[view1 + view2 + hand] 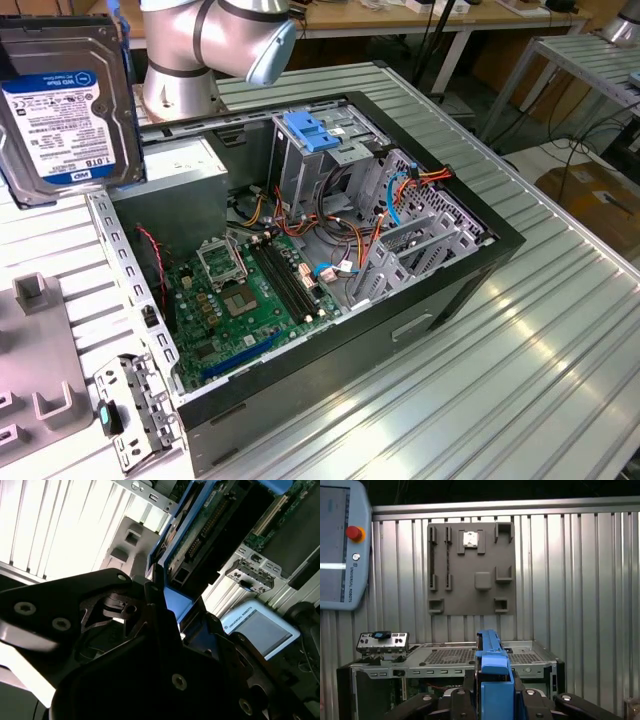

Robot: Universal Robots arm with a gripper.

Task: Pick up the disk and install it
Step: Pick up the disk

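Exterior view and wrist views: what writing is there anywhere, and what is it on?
Disk, held in the gripper: a white label with print, too small to quote surely.
Pendant: a line of print along its edge, "UNIVERSAL ROBOTS".
Motherboard: markings too small to read.

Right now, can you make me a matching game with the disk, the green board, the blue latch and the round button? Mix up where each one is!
Things: 1 disk; 2 green board; 3 blue latch; 4 round button.
Places: A atop the metal cage; B on the pendant; C clamped in the gripper; D lying inside the computer case.
Pairs: 1-C, 2-D, 3-A, 4-B.
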